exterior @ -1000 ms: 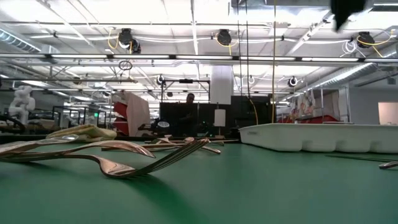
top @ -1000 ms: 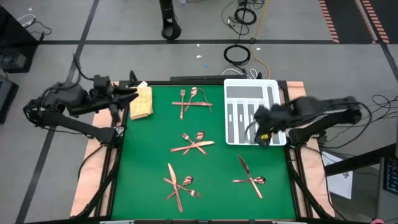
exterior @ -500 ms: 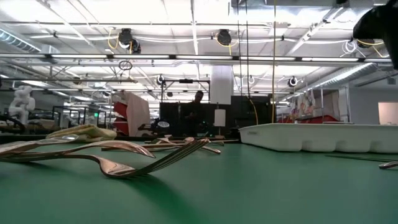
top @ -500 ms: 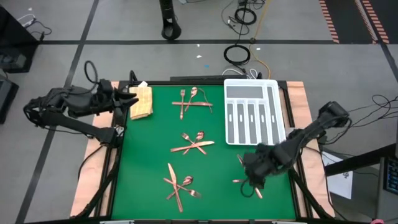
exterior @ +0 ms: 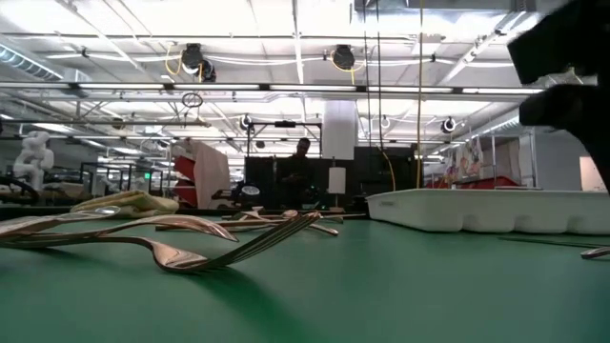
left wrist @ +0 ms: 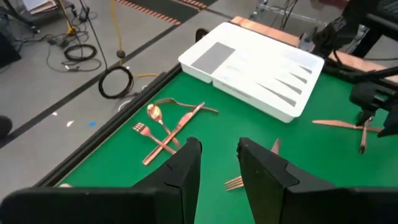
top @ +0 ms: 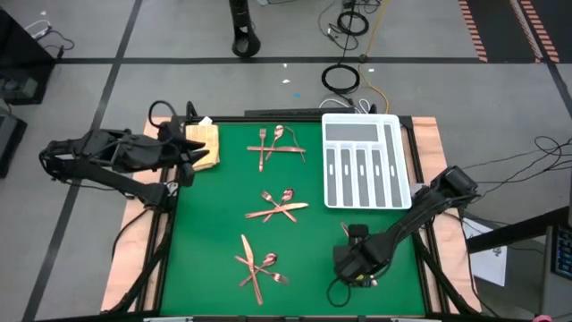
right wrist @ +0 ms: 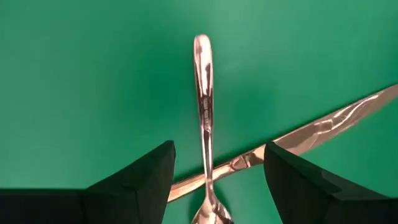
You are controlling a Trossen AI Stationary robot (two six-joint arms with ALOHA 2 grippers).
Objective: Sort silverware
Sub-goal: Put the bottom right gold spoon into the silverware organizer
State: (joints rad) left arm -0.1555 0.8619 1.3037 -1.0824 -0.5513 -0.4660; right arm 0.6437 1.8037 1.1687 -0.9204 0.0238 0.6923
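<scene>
The silverware lies on the green mat in several small heaps: far point(top: 277, 148), middle point(top: 279, 206), near left point(top: 257, 266) and near right, where a knife tip point(top: 346, 233) shows beside my right gripper point(top: 354, 266). That gripper points down, open. In the right wrist view its fingers stand either side of a copper handle point(right wrist: 203, 93) that crosses over a knife point(right wrist: 323, 127), touching neither. My left gripper point(left wrist: 219, 146) is open and holds nothing; it hovers at the far left by the tan cloth point(top: 207, 136).
The white divided tray point(top: 362, 161) stands at the far right of the mat, also seen as the white tray point(left wrist: 255, 65) from the left wrist. In the low view, a fork lies close in front. Bare green mat lies between the heaps.
My right gripper has swung from above the tray toward the table's near edge and dropped down over the near right heap, rolling as it went. My left gripper has tipped its fingers downward a little at the far left. No silverware has moved.
</scene>
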